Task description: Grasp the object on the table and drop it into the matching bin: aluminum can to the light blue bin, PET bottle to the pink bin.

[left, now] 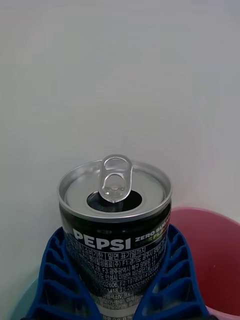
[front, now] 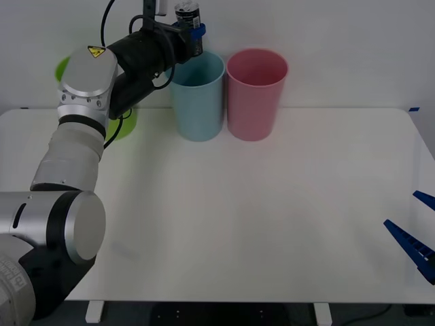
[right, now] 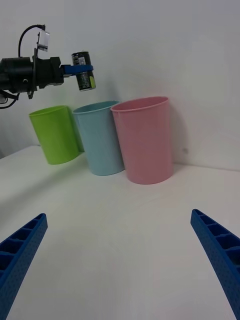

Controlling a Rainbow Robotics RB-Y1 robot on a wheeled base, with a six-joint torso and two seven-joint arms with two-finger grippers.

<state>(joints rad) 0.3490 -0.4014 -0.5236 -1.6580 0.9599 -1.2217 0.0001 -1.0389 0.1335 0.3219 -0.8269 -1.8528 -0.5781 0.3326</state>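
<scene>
The left gripper is raised high above the far edge of the counter, and its blue jaws are closed on the aluminum can. In the left wrist view the can stands between the two ribbed fingers, with its pull-tab top open and the word PEPSI on its dark side. The can is in the air and touches no bin. In the front view it hangs above the rim of the light blue bin, on the side toward the lime green bin. In the right wrist view the can is slightly tilted and is above the left part of the blue bin.

The three bins stand in a row along the far edge of the counter, toward its far left corner. The light blue bin is in the middle, and the pink bin is just beside it on the right; the two seem to touch or nearly touch. The green bin is partly hidden behind the left arm in the front view.

The right gripper waits low near the right edge of the counter, well apart from the bins. Its jaws are spread wide and hold nothing; its fingers show at both lower corners of the right wrist view.
</scene>
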